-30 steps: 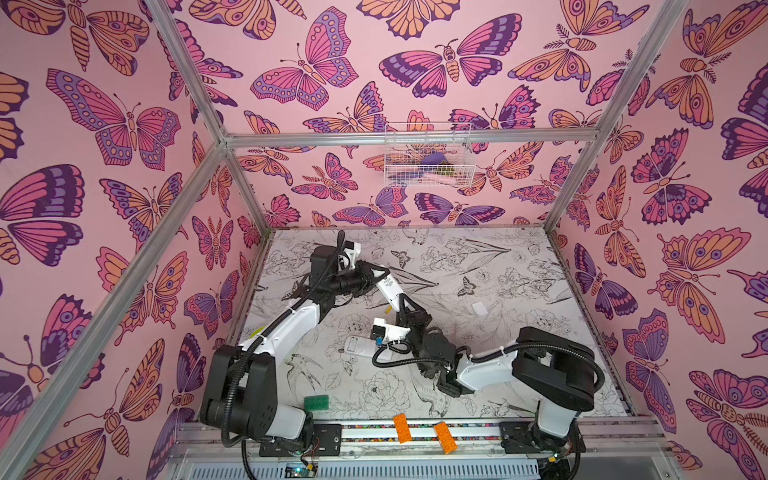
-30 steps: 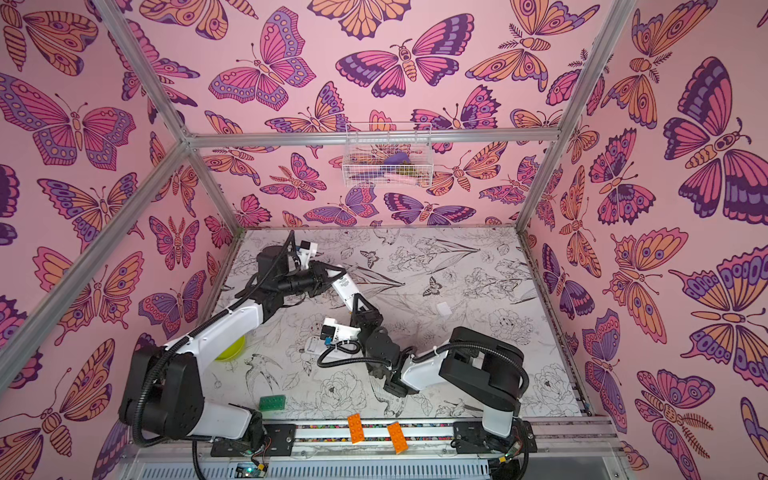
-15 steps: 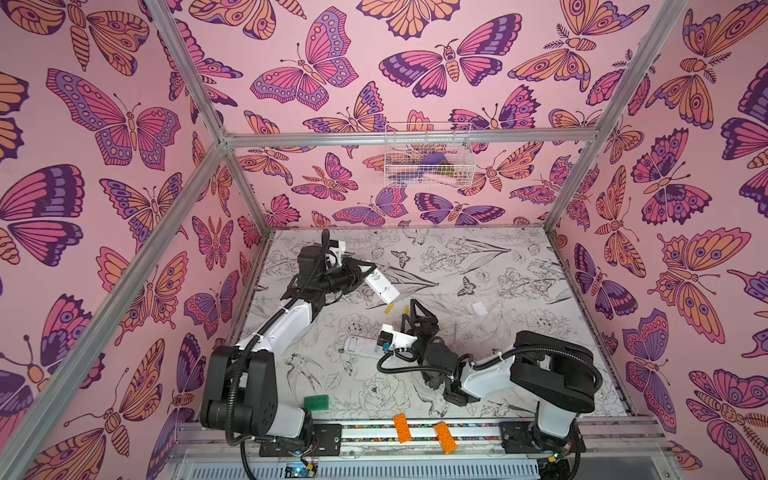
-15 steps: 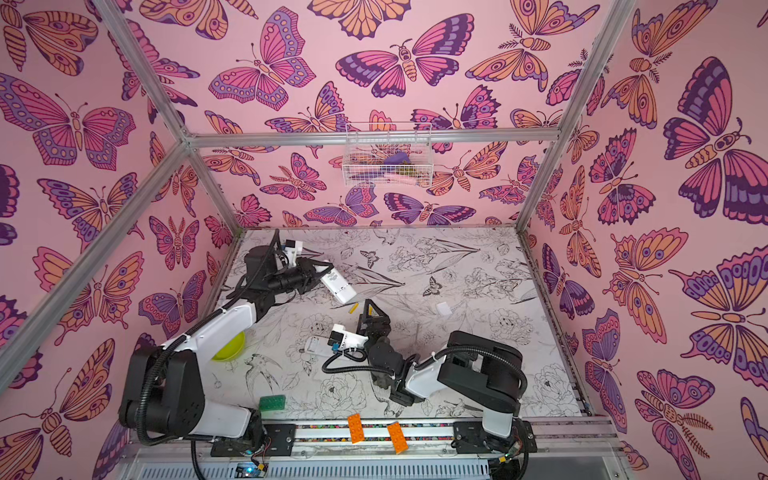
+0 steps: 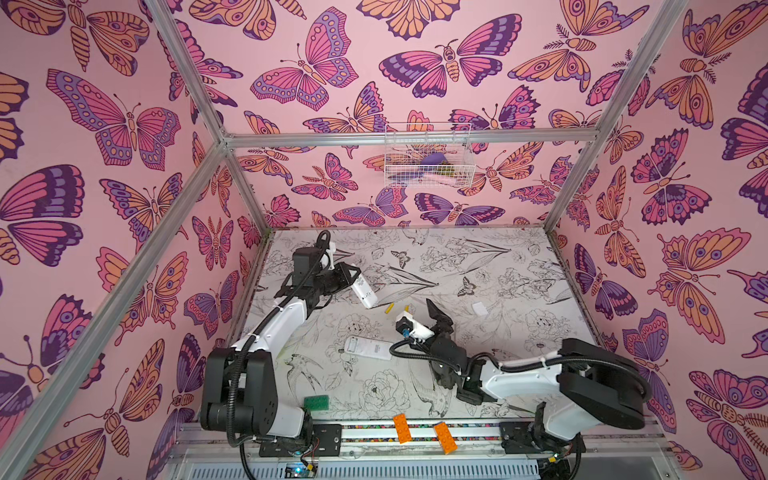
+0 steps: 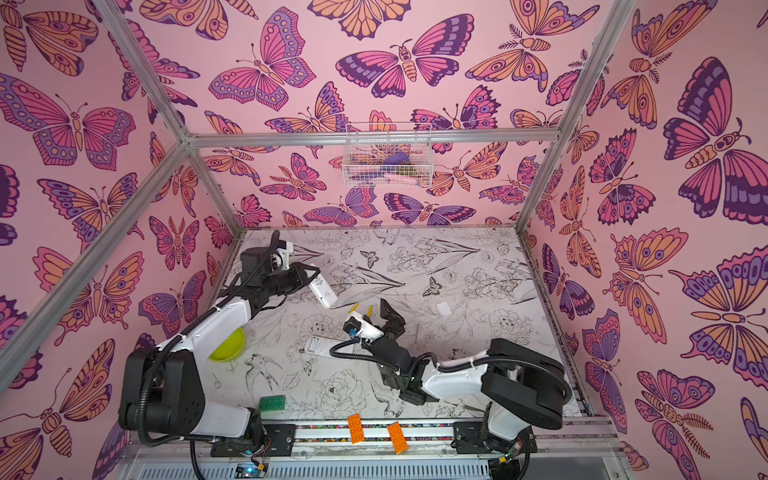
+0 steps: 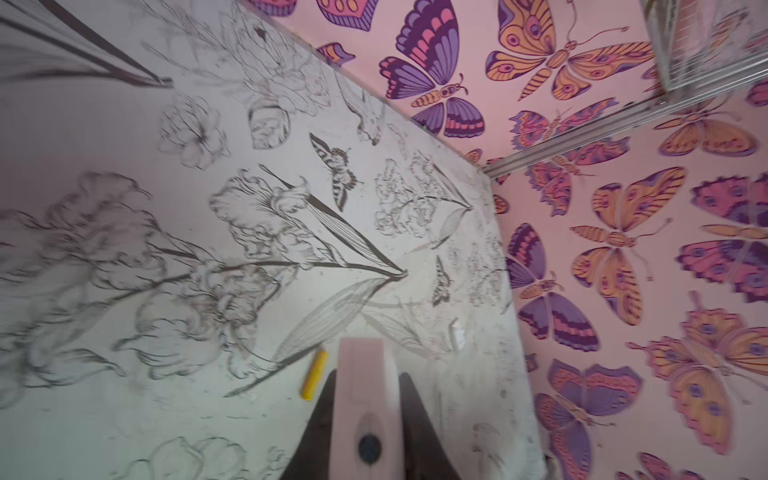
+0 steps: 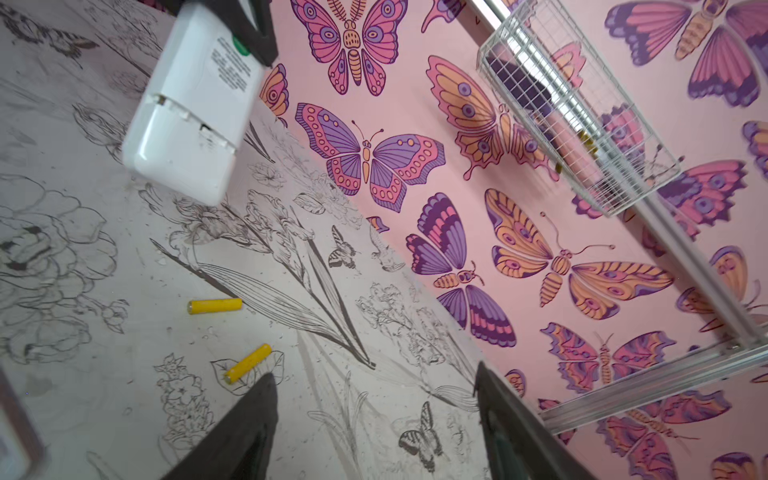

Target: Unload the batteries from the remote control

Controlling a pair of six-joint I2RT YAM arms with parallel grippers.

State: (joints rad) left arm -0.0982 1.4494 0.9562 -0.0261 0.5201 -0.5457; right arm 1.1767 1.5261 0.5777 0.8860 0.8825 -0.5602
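My left gripper (image 5: 348, 277) is shut on a white remote control (image 5: 364, 291), held above the table at the back left; it also shows in a top view (image 6: 322, 291) and in the right wrist view (image 8: 191, 116). In the left wrist view the remote (image 7: 365, 399) sits between the dark fingers (image 7: 322, 411). Two yellow batteries (image 5: 389, 308) (image 5: 407, 308) lie loose on the table below its free end, seen too in the right wrist view (image 8: 215, 306) (image 8: 248, 363). My right gripper (image 8: 374, 371) hangs open and empty beside them, its place in a top view (image 5: 436, 316).
A second white remote (image 5: 370, 348) lies flat near the table's middle. A small white cover (image 5: 480, 308) lies to the right. A green brick (image 5: 316, 402) and two orange bricks (image 5: 402, 428) sit at the front edge, a yellow-green bowl (image 6: 227, 349) under the left arm, a wire basket (image 5: 428, 160) on the back wall.
My right gripper opened and drew back from the held remote. The left arm pulled the remote back and left. Two yellow batteries now lie on the table.
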